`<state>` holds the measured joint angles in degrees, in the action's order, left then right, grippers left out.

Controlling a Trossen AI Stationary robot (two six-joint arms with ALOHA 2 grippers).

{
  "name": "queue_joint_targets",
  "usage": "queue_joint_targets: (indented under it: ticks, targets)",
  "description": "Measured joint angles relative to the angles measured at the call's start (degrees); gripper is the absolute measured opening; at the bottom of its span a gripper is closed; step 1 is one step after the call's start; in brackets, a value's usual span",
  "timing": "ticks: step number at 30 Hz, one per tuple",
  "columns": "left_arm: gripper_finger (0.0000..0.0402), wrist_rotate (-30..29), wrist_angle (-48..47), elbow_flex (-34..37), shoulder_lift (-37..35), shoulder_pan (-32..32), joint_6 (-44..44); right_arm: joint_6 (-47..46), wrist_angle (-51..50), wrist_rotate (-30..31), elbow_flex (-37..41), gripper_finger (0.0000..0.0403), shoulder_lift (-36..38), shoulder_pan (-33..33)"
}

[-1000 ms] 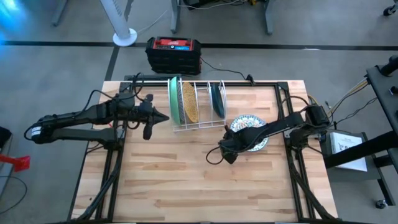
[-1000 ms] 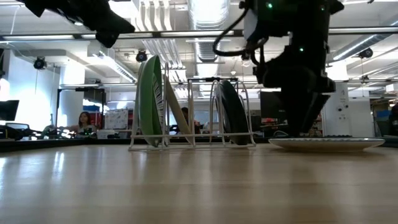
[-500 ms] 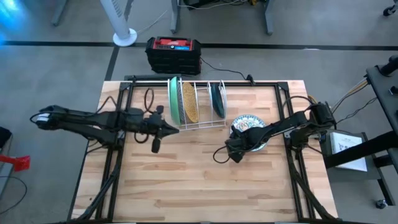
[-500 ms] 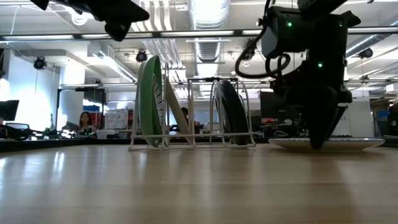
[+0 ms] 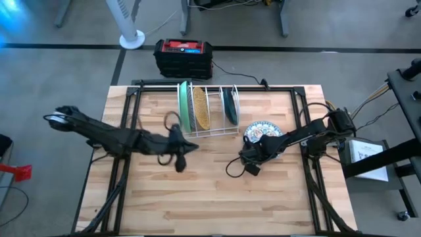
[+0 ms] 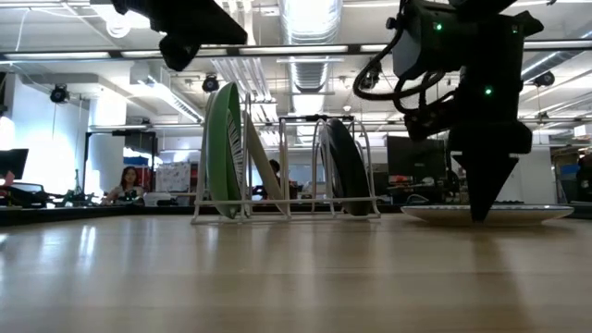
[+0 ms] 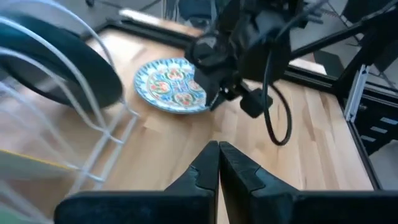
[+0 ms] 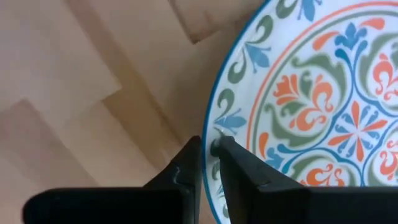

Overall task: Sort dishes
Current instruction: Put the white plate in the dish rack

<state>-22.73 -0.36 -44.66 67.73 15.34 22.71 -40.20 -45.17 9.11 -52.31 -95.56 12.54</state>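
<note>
Down on the right half of the wooden table [image 5: 197,197], the floral plate [image 5: 263,135] lies flat, just beside the near right corner of the white wire rack [image 5: 210,112]. The right gripper [image 5: 247,153] is at this plate's near left rim, and the right wrist view shows its two dark fingers [image 8: 233,165] pinched on the plate's blue edge, one finger over the patterned face and the other outside the rim against the wood. In the low view the same gripper [image 6: 483,199] points straight down onto the plate's edge [image 6: 486,213]. Four more plates stand upright in the rack: the light green plate [image 5: 185,105] at the left end, a dark grey plate next to it, the mustard-yellow speckled plate [image 5: 200,108] leaning after that, and the dark teal plate [image 5: 230,105] toward the right end, with empty slots between the yellow and teal ones. The left gripper [image 5: 179,160] hovers over bare wood in front of the rack, clear of every dish; its fingers [image 7: 217,165] are pressed together with nothing between them, pointing toward the floral plate.
</note>
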Motion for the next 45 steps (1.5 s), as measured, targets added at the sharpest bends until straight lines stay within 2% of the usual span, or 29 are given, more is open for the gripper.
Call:
queue_joint_targets:
  ticks: [4,10,14,18,20,24,30,33,40,45]
  targets:
    - [0.0,-0.8,2.5,-3.5,8.5,1.2,3.5,2.9,2.0,-0.7,-0.1,0.0028,0.2,1.7]
    - [0.0,-2.2,1.4,-14.1,21.9,2.2,5.3,5.0,6.5,-2.8,-0.1,0.0028,0.2,5.5]
    - [0.0,-2.6,-6.0,-23.6,30.0,2.3,6.6,5.7,11.7,-4.6,-0.1,0.0025,0.2,8.6]
    - [0.0,-7.7,-18.4,-33.0,36.9,3.1,11.3,6.0,16.5,-5.3,-0.1,0.0023,0.2,12.0]
    - [0.0,-8.3,-23.5,-36.9,39.6,3.7,13.1,6.0,16.6,-5.1,-0.2,0.0026,0.2,13.4]
    - [0.0,-8.3,-26.9,-43.6,44.5,4.9,14.2,5.9,16.2,-3.2,-0.1,0.0034,0.2,15.1]
    - [0.0,-8.4,-29.5,-51.0,49.9,6.6,14.0,3.4,14.9,-2.7,-0.1,0.0061,0.6,17.8]
    - [0.0,-10.2,-32.5,-53.3,51.2,7.6,15.6,1.1,14.1,-2.3,-0.2,0.0078,1.7,19.8]
    - [0.0,-14.2,-34.2,-54.0,51.5,9.1,18.7,-2.2,13.4,-1.3,-0.1,0.0121,5.9,24.2]
    - [0.0,-14.3,-34.2,-53.6,51.5,9.4,21.2,-6.2,7.2,4.5,0.0,0.0147,10.8,26.6]
